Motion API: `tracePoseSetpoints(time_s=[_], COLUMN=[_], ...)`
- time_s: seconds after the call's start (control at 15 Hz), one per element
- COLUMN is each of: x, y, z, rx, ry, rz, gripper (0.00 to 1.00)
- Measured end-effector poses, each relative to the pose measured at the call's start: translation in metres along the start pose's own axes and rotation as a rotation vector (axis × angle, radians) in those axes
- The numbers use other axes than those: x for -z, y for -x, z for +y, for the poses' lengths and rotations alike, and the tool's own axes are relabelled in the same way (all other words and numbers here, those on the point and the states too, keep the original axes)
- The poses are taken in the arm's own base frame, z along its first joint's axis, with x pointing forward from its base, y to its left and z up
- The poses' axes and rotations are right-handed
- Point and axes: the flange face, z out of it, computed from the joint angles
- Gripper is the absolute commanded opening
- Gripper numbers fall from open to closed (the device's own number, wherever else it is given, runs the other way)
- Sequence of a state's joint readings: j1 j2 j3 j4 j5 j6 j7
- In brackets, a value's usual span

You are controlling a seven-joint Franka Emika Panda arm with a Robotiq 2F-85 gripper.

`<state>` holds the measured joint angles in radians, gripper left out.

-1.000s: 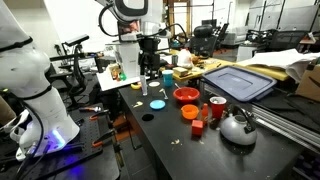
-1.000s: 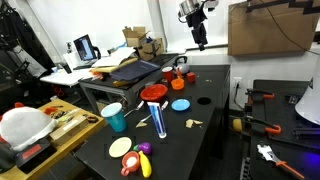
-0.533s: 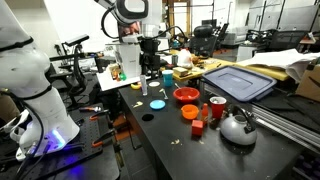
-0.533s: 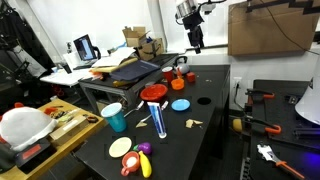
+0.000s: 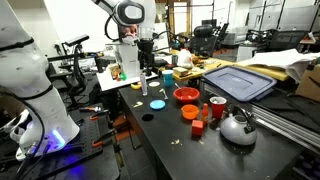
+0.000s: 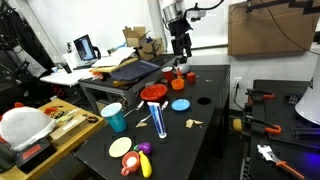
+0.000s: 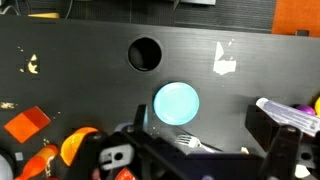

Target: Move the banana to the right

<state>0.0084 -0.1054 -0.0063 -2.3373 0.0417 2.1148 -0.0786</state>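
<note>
The banana (image 6: pixel 146 164) is small, bright yellow and curved. It lies at the near end of the black table (image 6: pixel 205 125), next to a cream plate (image 6: pixel 121 147) and a purple item. In the exterior view where the kettle is nearest, the banana is small but can be made out. My gripper (image 6: pixel 182 47) hangs in the air far from the banana, above the middle of the table. In the wrist view it (image 7: pixel 205 150) is open and empty, above a blue disc (image 7: pixel 176 103) and a fork (image 7: pixel 190 143).
A red bowl (image 6: pixel 153 93), the blue disc (image 6: pixel 180 104), a teal cup (image 6: pixel 114 117) and an upright tube (image 6: pixel 160 120) stand mid-table. A kettle (image 5: pixel 238 128), a red cup (image 5: pixel 216 108) and a blue lid (image 5: pixel 238 82) are at one end. A round hole (image 7: pixel 145 53) is in the tabletop.
My gripper has moved sideways and somewhat lower over the middle of the table, still open. The banana and other objects have not moved.
</note>
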Motion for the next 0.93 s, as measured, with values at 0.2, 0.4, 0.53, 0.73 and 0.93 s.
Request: tracePoseSetpoints(time_s=[0.2, 0.4, 0.53, 0.73, 0.93], x=[-0.003, -0.004, -0.005, -0.011, -0.018], y=[-0.01, -0.019, -0.025, -0.031, -0.04], z=[-0.044, -0.074, -0.085, -0.095, -0.108], rx=[-0.002, 0.004, 0.005, 0.007, 0.009], ry=[-0.022, -0.029, -0.029, -0.03, -0.032], rz=[0.016, 0.032, 0.055, 0.089, 0.118], gripper=[1.0, 1.0, 1.0, 1.0, 1.0])
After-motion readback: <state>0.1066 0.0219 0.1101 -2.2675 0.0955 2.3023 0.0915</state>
